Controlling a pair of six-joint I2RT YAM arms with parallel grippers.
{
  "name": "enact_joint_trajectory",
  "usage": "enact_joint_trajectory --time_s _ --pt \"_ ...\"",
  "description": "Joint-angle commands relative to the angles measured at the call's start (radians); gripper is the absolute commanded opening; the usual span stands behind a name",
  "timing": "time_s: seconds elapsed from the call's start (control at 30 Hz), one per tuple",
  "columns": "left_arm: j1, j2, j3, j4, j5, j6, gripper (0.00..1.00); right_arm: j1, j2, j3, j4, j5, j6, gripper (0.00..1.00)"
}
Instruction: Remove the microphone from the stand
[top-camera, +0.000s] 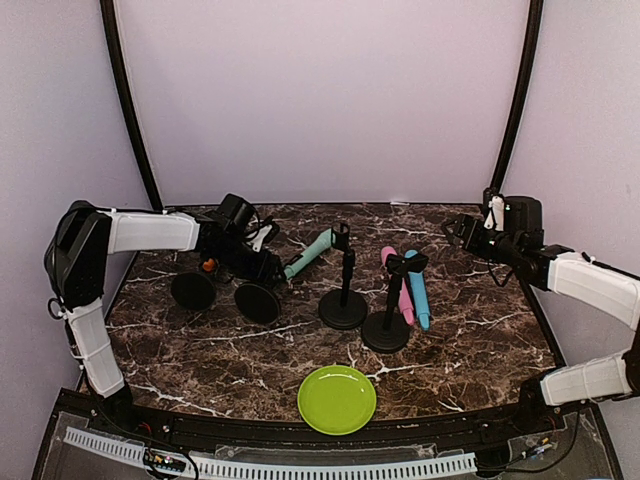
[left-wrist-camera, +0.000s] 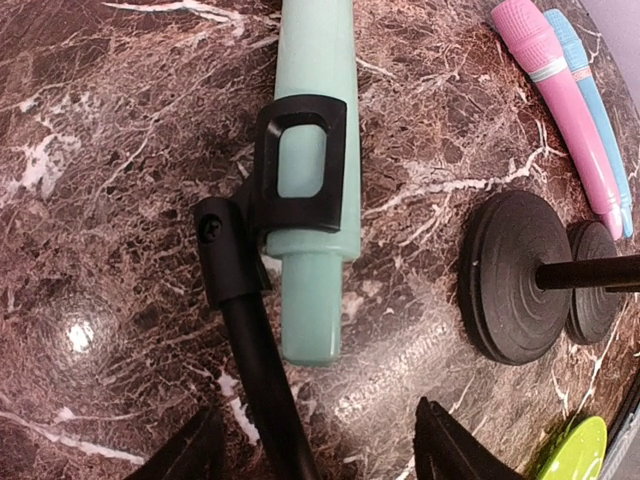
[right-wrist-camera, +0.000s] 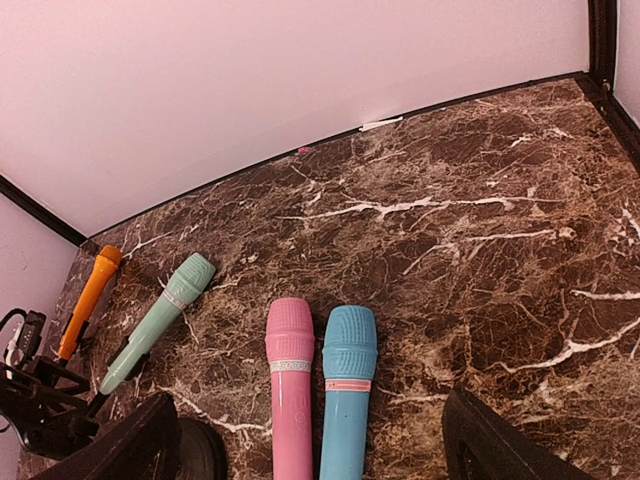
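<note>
Now: the left pincer (left-wrist-camera: 320, 440) hangs over the mint green microphone (left-wrist-camera: 312, 290). It is about half open and has nothing in it.
Right pincer (right-wrist-camera: 310, 400): wide open and empty. It is far off on the other side, looking down at the pink microphone (right-wrist-camera: 290, 380) and the blue microphone (right-wrist-camera: 348, 390) lying flat on the worktop (right-wrist-camera: 480, 230).
Where the microphone is: sitting in the black clip (left-wrist-camera: 300, 212) of its stand, toward the back left of the worktop. Its thin end points at the left pincer.
Stand pole (left-wrist-camera: 255, 350): it runs up between the two fingers and looks like it touches neither.
Job so far: not done, I think, because the clip is hugging the microphone.
How to do it well: go for the bare thin end below the clip, not the clip or the pole. Squeeze it from both sides, then pull slowly.
Watch out: the microphone is smooth and round, so it may slip. A hard tug could tip the stand.
</note>
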Motion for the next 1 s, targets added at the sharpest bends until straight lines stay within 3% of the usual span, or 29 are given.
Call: enact_joint_trajectory --time_s 0.0,0.37,0.57,0.97 --pt "0.004 0.014 0.002 -0.073 0.048 0.008 0.67 -0.004 -0.007 -0.012 0.029 -0.004 -0.001 0.92" --pt "0.004 0.049 0.009 -0.072 0.059 0.007 0.71 -0.003 0.004 -0.021 0.049 -0.011 0.005 0.92" --pt "-0.008 0.050 0.029 -0.053 0.096 -0.007 0.66 -0.004 -0.002 -0.024 0.044 -0.002 -0.002 0.92" --pt "-0.047 0.041 0.046 -0.059 0.070 -0.011 0.65 -0.004 -0.017 -0.027 0.035 0.006 -0.009 0.92"
